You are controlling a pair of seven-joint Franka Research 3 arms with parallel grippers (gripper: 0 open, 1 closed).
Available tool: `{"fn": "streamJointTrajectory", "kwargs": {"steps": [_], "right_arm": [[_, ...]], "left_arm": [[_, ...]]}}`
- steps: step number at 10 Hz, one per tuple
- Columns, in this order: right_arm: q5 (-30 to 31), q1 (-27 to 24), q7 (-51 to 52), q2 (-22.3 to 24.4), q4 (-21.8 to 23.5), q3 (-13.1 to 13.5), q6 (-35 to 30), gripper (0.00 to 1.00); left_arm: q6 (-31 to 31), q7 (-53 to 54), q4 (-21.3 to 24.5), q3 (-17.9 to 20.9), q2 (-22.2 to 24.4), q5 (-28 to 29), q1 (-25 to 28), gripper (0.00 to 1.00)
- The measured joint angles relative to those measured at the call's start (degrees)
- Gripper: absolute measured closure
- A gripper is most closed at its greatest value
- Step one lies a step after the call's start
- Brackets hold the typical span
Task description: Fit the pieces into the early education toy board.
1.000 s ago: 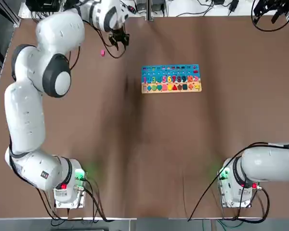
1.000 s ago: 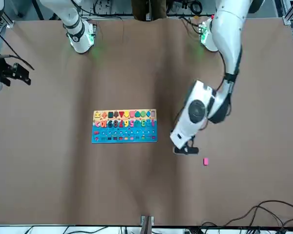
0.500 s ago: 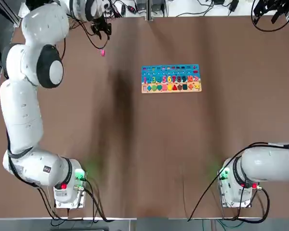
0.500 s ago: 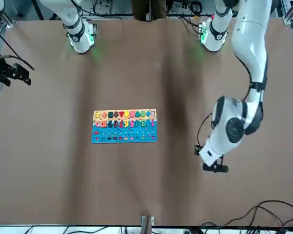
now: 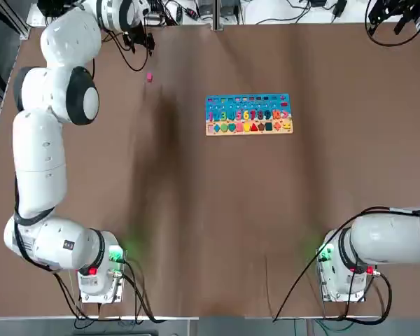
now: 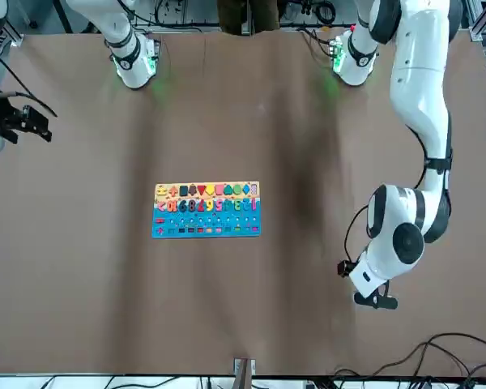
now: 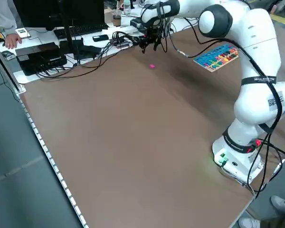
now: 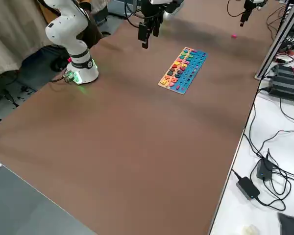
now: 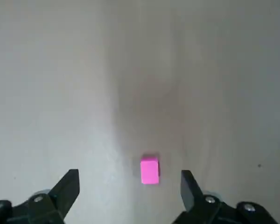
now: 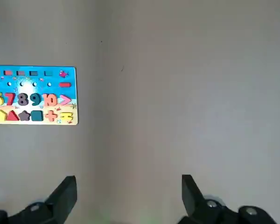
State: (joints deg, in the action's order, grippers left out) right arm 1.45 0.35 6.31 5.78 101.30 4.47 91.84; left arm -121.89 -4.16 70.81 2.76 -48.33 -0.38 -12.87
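Left hand, fingers spread and empty, is being held above a pink piece lying on the bench, well apart from the board, so fitting it is judged yet undone, while the right hand is being kept open aside.

From overhead, the toy board was too small to tell whether any slot was empty. The right wrist view cut the board off at the picture's edge, leaving only its end with 6 to 10. The front view hid the pink piece behind the left arm. The right gripper was clipped at the tabletop's far right corner.
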Motion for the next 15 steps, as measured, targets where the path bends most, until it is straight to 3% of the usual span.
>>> {"fn": "streamJointTrajectory", "kwargs": {"steps": [3,6,15], "right_arm": [[0.0,0.0,0.0,0.0,0.0,0.0,0.0,0.01],[0.0,0.0,0.0,0.0,0.0,0.0,0.0,0.01],[0.0,0.0,0.0,-0.1,0.0,0.0,0.0,0.01]], "left_arm": [[-0.2,-4.0,-0.5,0.2,-3.1,0.0,-0.2,0.06],[-4.9,-7.3,1.2,0.2,-4.7,0.0,-1.5,0.0],[-6.8,-7.0,5.5,0.2,-4.6,0.0,-1.4,0.12]]}}
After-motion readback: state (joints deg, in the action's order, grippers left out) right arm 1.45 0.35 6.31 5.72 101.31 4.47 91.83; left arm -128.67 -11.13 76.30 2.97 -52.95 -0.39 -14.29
